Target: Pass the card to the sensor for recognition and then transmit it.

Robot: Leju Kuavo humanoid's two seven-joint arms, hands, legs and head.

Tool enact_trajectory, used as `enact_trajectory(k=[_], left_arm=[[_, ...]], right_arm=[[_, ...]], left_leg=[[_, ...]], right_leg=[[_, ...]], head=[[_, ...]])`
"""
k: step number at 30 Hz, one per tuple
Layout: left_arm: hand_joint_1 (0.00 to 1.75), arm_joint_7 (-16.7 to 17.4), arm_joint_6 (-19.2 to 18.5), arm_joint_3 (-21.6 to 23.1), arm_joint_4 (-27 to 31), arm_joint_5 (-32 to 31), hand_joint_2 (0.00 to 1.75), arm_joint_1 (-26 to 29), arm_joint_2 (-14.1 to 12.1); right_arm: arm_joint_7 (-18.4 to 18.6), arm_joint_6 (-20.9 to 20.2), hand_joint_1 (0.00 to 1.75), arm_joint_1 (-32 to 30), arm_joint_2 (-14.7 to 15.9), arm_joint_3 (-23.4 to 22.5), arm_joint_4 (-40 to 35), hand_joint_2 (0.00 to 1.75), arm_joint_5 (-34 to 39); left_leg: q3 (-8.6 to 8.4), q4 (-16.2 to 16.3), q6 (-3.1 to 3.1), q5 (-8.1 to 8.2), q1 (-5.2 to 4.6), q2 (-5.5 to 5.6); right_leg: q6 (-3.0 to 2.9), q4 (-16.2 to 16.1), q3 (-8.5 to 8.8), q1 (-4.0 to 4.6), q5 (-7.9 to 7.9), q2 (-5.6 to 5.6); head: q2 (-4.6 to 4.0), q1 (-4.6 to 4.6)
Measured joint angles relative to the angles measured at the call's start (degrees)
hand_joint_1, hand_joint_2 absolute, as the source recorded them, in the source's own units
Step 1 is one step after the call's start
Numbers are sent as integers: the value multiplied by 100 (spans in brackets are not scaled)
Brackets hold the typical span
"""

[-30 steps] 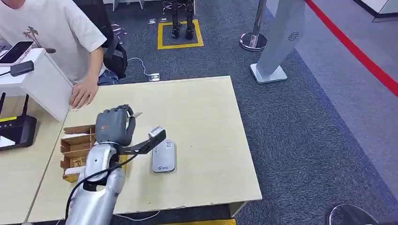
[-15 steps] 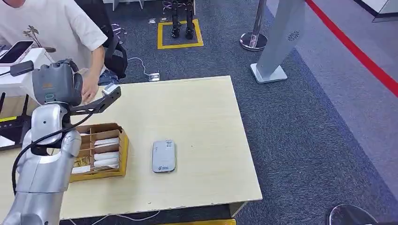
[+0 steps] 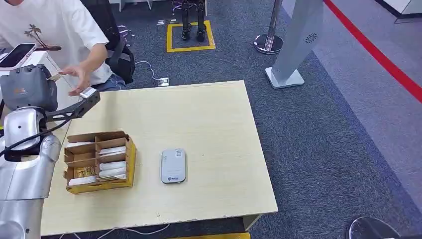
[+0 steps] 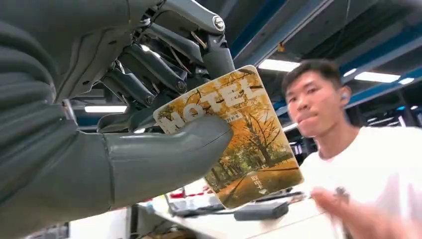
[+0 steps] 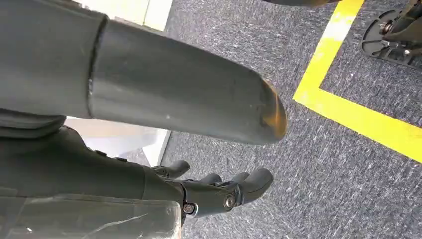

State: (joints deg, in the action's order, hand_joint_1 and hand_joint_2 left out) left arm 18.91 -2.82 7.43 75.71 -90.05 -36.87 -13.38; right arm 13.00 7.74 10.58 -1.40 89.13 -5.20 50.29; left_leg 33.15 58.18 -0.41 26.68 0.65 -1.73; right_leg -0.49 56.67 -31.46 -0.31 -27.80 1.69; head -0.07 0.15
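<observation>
Wooden table (image 3: 209,124), left robot hand (image 4: 149,144) raised, pinching card (image 4: 239,134)

Robot lab: taped floor square (image 3: 191,36), gate pillar (image 3: 297,42), stanchion (image 3: 271,30).

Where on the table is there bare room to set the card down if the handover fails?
Free: the wide stretch of table right of the grey sensor, and the strip beyond the cardboard tray. Crowded: the far left corner, where the left hand holds the card beside the person's hand.
</observation>
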Motion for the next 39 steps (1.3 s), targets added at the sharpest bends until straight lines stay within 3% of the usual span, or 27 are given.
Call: enact_trajectory(k=[20, 21, 22, 23, 24, 34, 39], left_arm=[[175, -61, 7, -398, -199, 0, 175, 194, -68], [136, -74, 7, -419, -199, 0, 175, 194, -57], [0, -90, 7, -435, -199, 0, 175, 194, -48], [0, -94, 7, -439, -201, 0, 175, 194, -44], [0, -103, 15, -441, -201, 0, 0, 194, -35], [0, -262, 155, -483, -177, 0, 0, 194, 61], [0, -653, 16, -660, 6, 0, 0, 187, 197]], right_arm=[[-20, 7, 0, -4, -2, 0, 0, 0, 79], [-20, 7, 0, -4, -2, 0, 0, 0, 79], [-20, 7, 0, -4, -2, 0, 0, 0, 79], [-20, 7, 0, -4, -2, 0, 0, 0, 79], [-20, 7, 0, -4, -2, 0, 0, 0, 79], [-31, 7, 0, -7, -2, 0, 0, 0, 129], [-46, 7, 0, -17, -4, 0, 0, 0, 192]], left_leg=[[7, 1, 0, 1, -1, -4], [8, 1, -1, 1, -1, -4], [9, 1, -1, 2, -1, -5], [9, 1, -1, 2, -1, -5], [9, 1, -2, 2, -1, -5], [8, 1, -2, -1, 0, -3], [7, 2, -3, -1, -1, -3]], right_leg=[[0, -1, -10, -1, 1, -6], [0, -1, -11, -1, 1, -7], [0, -1, -12, -1, 1, -7], [0, -2, -12, -1, 1, -7], [0, -2, -12, -1, 1, -6], [0, -1, -10, -1, 2, -4], [0, -1, -11, -1, 2, -4]], head=[[0, -2], [0, -2], [0, -2], [0, -2], [0, 0], [0, 0], [0, -2]])
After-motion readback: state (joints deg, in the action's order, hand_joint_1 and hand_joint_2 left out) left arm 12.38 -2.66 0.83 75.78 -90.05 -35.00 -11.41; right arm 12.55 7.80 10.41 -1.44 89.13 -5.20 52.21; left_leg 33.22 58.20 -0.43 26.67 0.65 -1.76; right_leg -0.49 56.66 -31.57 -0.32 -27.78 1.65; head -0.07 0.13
